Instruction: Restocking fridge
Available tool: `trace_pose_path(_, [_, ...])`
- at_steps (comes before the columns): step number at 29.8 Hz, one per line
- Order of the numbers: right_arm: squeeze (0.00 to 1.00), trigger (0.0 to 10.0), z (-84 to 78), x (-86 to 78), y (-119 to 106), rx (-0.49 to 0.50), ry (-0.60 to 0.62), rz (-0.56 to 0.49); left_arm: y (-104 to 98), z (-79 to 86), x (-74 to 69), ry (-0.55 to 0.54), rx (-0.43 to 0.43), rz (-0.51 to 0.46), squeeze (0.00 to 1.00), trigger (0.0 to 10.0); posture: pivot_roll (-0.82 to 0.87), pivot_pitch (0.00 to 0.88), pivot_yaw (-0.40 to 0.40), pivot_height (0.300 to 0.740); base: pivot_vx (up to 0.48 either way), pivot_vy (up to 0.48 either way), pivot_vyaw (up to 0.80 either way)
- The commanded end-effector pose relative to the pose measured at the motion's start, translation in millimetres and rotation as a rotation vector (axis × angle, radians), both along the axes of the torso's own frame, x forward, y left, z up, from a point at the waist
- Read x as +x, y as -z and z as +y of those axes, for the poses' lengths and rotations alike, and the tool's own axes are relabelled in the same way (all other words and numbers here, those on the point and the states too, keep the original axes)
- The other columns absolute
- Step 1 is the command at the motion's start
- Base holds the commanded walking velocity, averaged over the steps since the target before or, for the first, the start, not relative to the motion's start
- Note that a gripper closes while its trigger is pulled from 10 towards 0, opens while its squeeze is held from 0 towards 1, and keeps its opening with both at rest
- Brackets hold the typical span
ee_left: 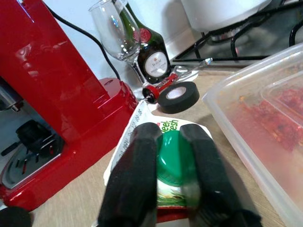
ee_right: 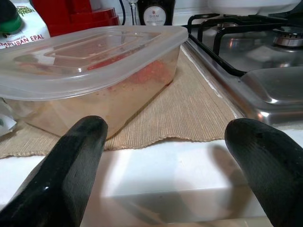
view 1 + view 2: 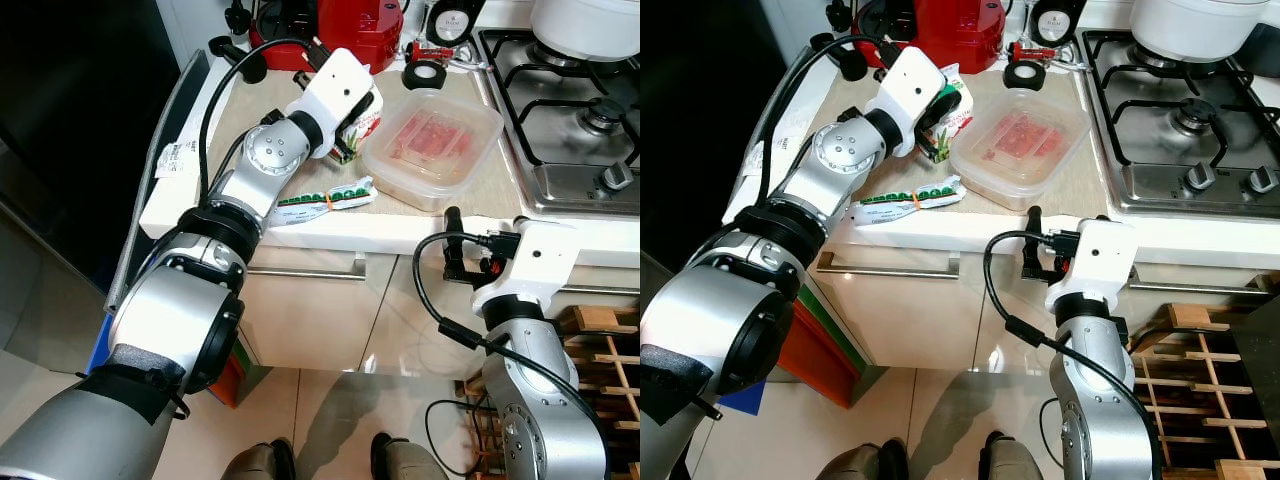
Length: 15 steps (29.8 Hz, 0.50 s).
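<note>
- Silver and white, the left arm reaches over the beige countertop (image 3: 330,225) in the left eye view, and the left gripper (image 3: 350,135) sits at a juice carton (image 3: 362,117) standing beside a clear plastic container (image 3: 432,145) of red food.
- A flat green-and-white packet (image 3: 325,199) lies near the counter's front edge, just in front of the carton.
- The right gripper (image 3: 465,250) is held just above counter height, in front of the counter edge, out from a cabinet drawer with a metal handle (image 3: 300,273); its fingers point level forward, toward the counter.
- Behind the carton stand a red appliance (image 3: 355,30) and a roll of black tape (image 3: 428,73); a steel gas hob (image 3: 560,110) lies to the right with a white pot (image 3: 585,25) on it.
- The right eye view gives the same layout, with a wooden rack (image 3: 1200,385) on the floor by the right arm and two shoe tips (image 3: 930,460) at the bottom edge.
- In the left wrist view, the two black fingers (image 1: 135,184) are clamped on either side of the carton's green cap (image 1: 173,158); a wine glass (image 1: 113,33) and a dark bottle (image 1: 151,52) stand behind the tape roll.
- In the right wrist view, the black fingers (image 2: 71,175) are spread wide apart, holding nothing, level with the counter's white edge; the lidded container sits ahead on a woven mat (image 2: 189,113), near the hob.
</note>
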State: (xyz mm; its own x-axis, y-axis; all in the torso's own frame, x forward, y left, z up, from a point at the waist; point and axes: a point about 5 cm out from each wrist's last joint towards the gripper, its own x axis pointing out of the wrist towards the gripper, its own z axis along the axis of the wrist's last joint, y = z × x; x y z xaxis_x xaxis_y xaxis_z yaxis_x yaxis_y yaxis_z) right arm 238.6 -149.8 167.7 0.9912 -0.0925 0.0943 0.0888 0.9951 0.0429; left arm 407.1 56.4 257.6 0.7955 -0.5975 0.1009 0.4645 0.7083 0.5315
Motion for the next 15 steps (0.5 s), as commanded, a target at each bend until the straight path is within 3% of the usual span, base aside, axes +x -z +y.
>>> trace_pose_path(1, [0.00,10.0,-0.1,-1.3,-1,-0.003,0.000,0.001,12,4.9,1.1,-0.003,0.015,0.072,0.00,0.0,-0.28,0.161,0.057,0.740,0.000,0.000,0.00])
trace_pose_path(15, [0.00,10.0,0.9,2.4,0,-0.008,-0.007,-0.002,-16,10.5,1.3,0.030,-0.107,0.005,0.00,0.0,-0.27,0.135,0.054,0.740,0.000,0.000,0.00])
